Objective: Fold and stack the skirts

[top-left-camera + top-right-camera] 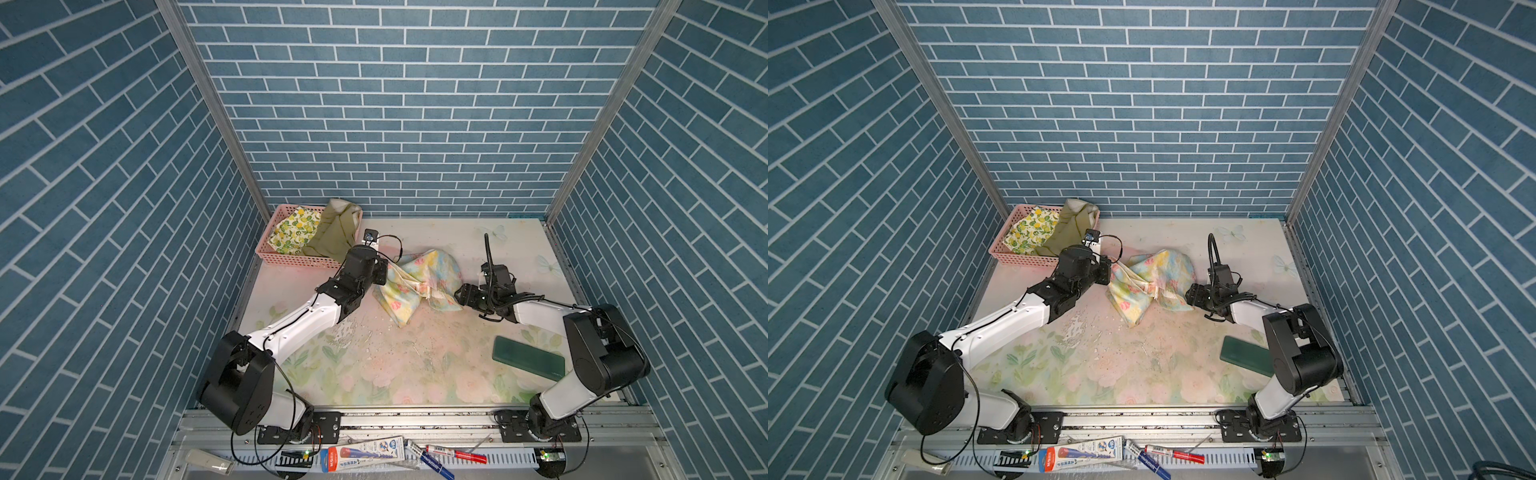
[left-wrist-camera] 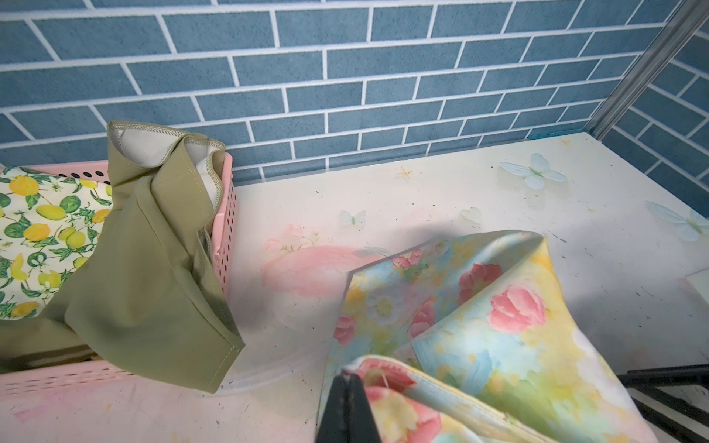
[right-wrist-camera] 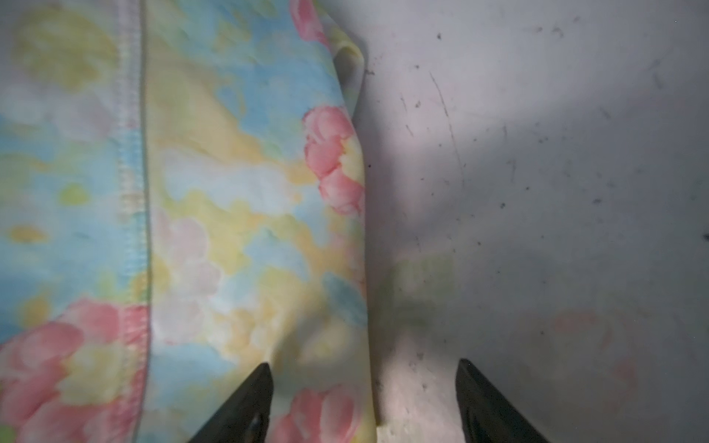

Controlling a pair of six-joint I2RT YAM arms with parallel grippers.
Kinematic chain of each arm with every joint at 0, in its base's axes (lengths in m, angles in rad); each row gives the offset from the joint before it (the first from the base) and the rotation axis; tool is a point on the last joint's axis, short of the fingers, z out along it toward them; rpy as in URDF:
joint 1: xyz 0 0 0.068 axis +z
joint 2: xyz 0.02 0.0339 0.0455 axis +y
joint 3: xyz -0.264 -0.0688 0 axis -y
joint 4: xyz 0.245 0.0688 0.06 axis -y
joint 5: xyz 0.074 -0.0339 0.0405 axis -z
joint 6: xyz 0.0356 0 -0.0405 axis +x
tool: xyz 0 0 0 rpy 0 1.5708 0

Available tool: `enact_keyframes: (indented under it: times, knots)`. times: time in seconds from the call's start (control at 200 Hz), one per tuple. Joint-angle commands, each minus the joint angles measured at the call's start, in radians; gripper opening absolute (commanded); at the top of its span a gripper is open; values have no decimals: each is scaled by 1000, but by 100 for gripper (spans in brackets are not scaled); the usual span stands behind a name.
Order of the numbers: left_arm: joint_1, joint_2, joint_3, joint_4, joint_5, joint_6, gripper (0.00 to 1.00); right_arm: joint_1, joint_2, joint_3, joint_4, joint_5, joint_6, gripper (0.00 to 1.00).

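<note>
Pinching a white-hemmed edge of the crumpled pastel yellow, blue and pink floral cloth skirt (image 2: 498,326), the left jaws are pressed tight together on the fabric. In both top views this skirt (image 1: 415,282) lies heaped on the flower-printed worktop (image 1: 415,374), between the two pairs of jaws. The right jaws stand wide apart, low at the skirt's opposite side. In the right wrist view one fingertip (image 3: 261,387) sits over the cloth's folded edge and its partner over bare worktop, so the edge lies in the gap, unclamped. Just beyond the left jaws, on the side away from the right ones, stands a pink perforated plastic basket (image 1: 291,259). A plain olive green cloth skirt (image 1: 334,232) drapes over the basket wall nearest those jaws. A white cloth skirt printed with lemons and leaves (image 1: 293,232) lies inside. A dark green flat rectangular block (image 1: 528,357) rests on the worktop nearer the robot's base than the right jaws.
</note>
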Motion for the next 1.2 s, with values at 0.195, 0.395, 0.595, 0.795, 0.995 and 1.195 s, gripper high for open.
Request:
enact_keyframes:
  times: [0.195, 0.395, 0.595, 0.795, 0.995, 1.195]
  knots:
    - [10, -33, 10, -7, -11, -11, 0, 58, 60, -45, 321, -88, 237, 0]
    - [10, -69, 50, -27, -24, -3, 0, 59, -156, 16, 97, 21, 147, 0]
    - [2, -158, 98, -91, -33, -13, 0, 61, -413, 101, -213, 168, 48, 0]
    - [-74, -289, 158, -160, -71, 48, 0, 69, -647, 224, -444, 274, -23, 0]
    - [-251, -326, 307, -231, -196, 198, 0, 76, -717, 466, -678, 323, -65, 0]
    - [-251, -157, 510, -264, -172, 249, 0, -65, -500, 688, -721, 141, -57, 0]
